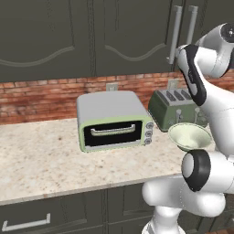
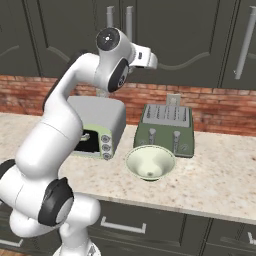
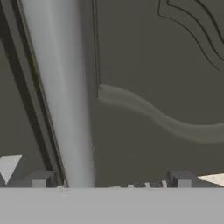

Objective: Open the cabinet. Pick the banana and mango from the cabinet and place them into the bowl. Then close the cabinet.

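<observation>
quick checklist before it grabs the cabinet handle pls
1. End effector open: ok, its fingertips stand wide apart.
2. Handle lined up between the fingertips: ok, though it sits nearer one fingertip than the middle.
3. Cabinet doors shut: ok, both handles lie flush side by side.
4. Bowl free to receive fruit: ok, nothing lies in it, and it stands in front of the toaster.
5. Banana and mango in place behind the doors: cannot tell.
6. Fingers actually touching the handle: not yet.
</observation>
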